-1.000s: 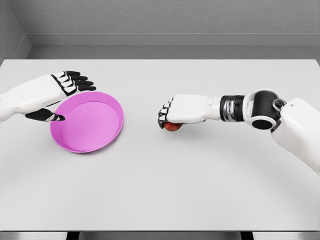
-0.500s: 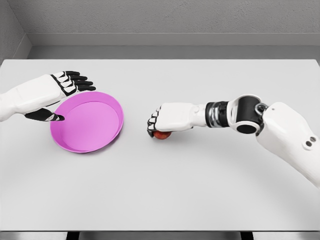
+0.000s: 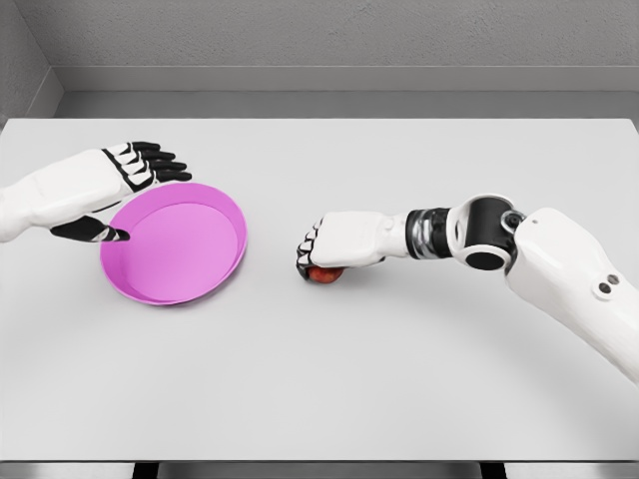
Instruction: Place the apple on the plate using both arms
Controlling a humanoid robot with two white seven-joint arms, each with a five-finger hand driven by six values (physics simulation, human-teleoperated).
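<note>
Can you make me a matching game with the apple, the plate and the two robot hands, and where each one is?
Things:
1. apple
2. plate
3. left hand
4. right hand

Descriptions:
A. pink, sitting on the table's left side
B. fingers spread at the plate's far-left rim
C. red, tucked under a hand
D. fingers curled over the apple

Pairs: 1-C, 2-A, 3-B, 4-D

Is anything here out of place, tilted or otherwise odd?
The pink plate sits flat on the table, with the left hand open at its far-left edge. The apple is under the right hand, whose fingers curl over it. Nothing is spilled or damaged.
</note>
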